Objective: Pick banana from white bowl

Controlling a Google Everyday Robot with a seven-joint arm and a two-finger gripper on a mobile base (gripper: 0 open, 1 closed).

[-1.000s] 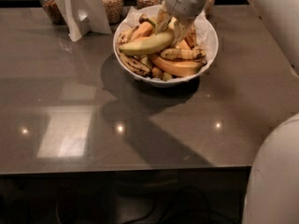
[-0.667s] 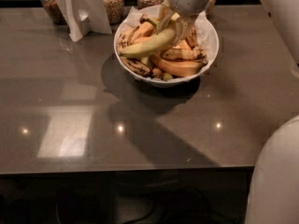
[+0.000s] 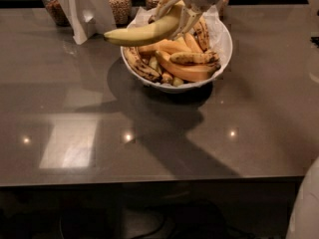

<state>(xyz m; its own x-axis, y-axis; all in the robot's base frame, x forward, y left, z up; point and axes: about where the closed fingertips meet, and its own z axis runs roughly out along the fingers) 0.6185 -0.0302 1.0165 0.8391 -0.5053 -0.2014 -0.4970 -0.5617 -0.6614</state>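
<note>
The white bowl [image 3: 223, 48] stands at the back middle of the dark table, lined with crinkled white paper and holding several orange-yellow and brown-spotted bananas. My gripper [image 3: 175, 15] reaches down from the top edge over the bowl and is shut on the long pale greenish-yellow banana [image 3: 142, 33]. The banana is lifted above the bowl's left rim, its free end sticking out to the left. Its sticker and stem are hidden.
Glass jars [image 3: 118, 3] of grains line the back edge. A white stand [image 3: 84, 9] sits at the back left next to the bowl. The dark table [image 3: 159, 133] reflects ceiling lights. A white part of my body [image 3: 306, 208] shows at bottom right.
The gripper has risen with the pale banana, lifting it out of the pile so it now hangs above the bowl's left rim. The view is unchanged.
</note>
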